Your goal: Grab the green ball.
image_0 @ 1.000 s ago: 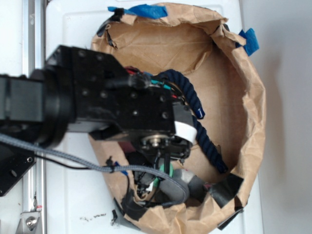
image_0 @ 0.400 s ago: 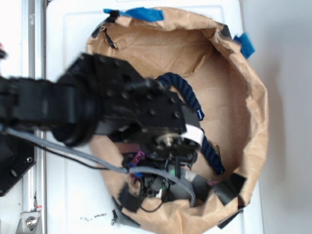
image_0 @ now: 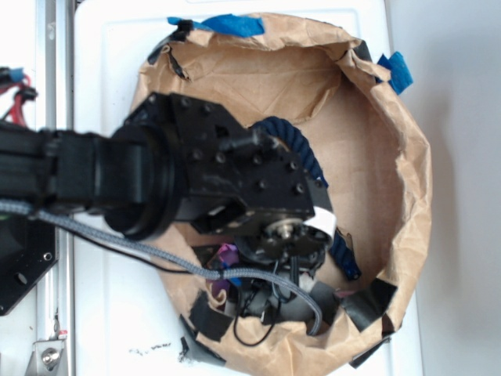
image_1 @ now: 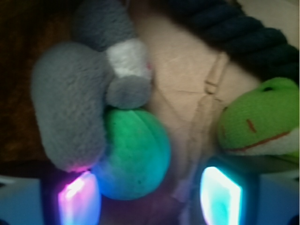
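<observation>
Over the last second the arm has swung lower into the paper bag (image_0: 407, 196), bringing the gripper (image_1: 150, 194) down onto the toys. Fingers (image_1: 77, 199) spread; green ball (image_1: 133, 154) sits between them, crowding the left one (grey plush (image_1: 70, 108) overlaps it). Judged ready to close.

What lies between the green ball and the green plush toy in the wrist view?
In the wrist view, only bare brown paper separates the green ball from the green plush toy; nothing else lies in that stretch.
</observation>
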Controlling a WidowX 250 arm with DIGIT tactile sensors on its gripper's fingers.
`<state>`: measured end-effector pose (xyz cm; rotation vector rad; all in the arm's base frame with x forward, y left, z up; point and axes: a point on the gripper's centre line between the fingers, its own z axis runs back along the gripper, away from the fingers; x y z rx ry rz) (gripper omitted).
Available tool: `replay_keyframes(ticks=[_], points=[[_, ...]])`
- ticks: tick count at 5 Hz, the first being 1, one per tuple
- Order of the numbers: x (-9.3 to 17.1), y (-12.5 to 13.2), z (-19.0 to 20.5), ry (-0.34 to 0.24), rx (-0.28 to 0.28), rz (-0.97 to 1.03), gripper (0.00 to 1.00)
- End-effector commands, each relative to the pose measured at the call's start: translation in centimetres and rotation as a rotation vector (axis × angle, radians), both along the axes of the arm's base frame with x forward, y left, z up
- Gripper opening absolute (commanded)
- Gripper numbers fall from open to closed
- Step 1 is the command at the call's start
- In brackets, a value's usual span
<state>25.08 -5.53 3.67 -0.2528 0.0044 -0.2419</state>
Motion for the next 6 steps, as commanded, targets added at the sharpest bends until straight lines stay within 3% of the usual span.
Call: replay_keyframes(ticks=[1,4,6], points=[[0.8,-0.4,1.0,-0.035,-0.018,-0.028,0.00],[0.7,-0.1,1.1,-0.032,-0.024,-0.018,0.00],[1.5,2.6,4.8,-0.115,-0.045,0.098,0.00]])
